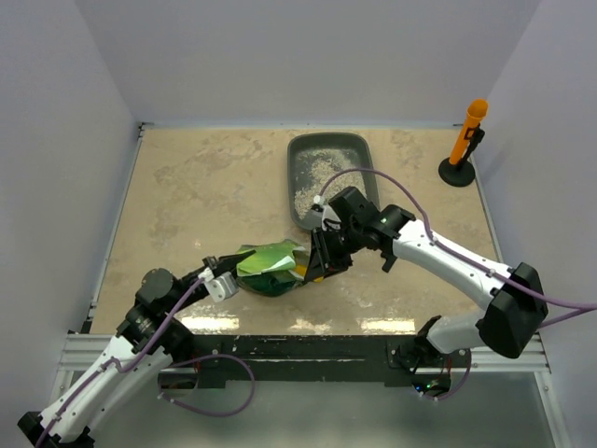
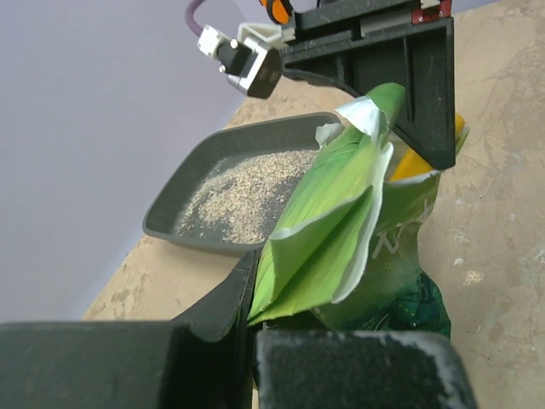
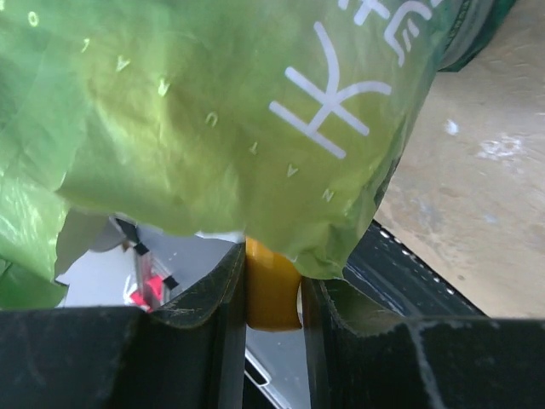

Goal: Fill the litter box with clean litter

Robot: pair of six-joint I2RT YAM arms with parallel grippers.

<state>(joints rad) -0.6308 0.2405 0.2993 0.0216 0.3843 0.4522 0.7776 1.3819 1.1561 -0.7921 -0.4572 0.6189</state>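
At the near edge of the table [image 1: 187,187] sit the two arm bases on a black rail [image 1: 308,350]. Just beyond it, a crumpled green bag [image 1: 270,266] lies on the beige tabletop, held from both ends.

The left gripper [image 1: 227,277] reaches in from the left, its jaws pressed together on the bag's left end; in the left wrist view the torn white-lined edge of the bag [image 2: 341,221] rises out from between its dark fingers [image 2: 221,307].

The right gripper [image 1: 317,266] comes down on the bag's right end. In the right wrist view its two black fingers [image 3: 204,298] stand a little apart, pinching a yellow piece [image 3: 272,294] at the bag's edge, with the green printed film [image 3: 238,111] draped over them and hiding most of what lies beyond. The right arm [image 1: 438,247] and its lilac cable [image 1: 401,191] cross above the table between the bag and the far right corner, and its wrist overlaps the near right corner of the tray in the top view.

Scattered pale marks show on the tabletop around the bag [image 1: 359,294].

Farther back, just beyond the right gripper, the litter box [image 1: 359,149] lies flat on the table, a dark grey tray with its long side running away from the arms. Clean litter [image 1: 312,177] covers part of its floor, mostly toward the left and near side; the far right part of the floor shows bare grey.

In the far right corner, well apart from the tray, an orange-handled tool [image 1: 466,131] stands upright in a black round base [image 1: 457,171].
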